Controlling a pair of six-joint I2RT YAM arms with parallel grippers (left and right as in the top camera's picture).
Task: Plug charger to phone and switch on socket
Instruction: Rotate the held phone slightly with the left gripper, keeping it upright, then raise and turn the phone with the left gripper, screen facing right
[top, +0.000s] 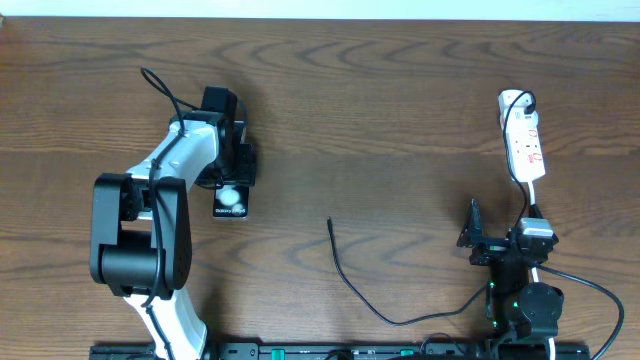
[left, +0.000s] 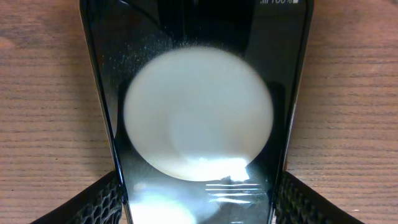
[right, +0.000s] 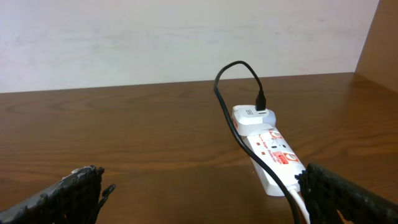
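Black glossy phone (left: 199, 93), its screen mirroring a round white light, lies flat on the wooden worktop (top: 400, 100), pinched along both long edges by the left tool (left: 197, 202). Right tool (right: 199, 199) is spread wide near the white socket (right: 273, 155). Charger (top: 345, 272) tip lies free between the arms.

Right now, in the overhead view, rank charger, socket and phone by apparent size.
1. charger, longest though thin
2. socket
3. phone, smallest, partly hidden under the left gripper
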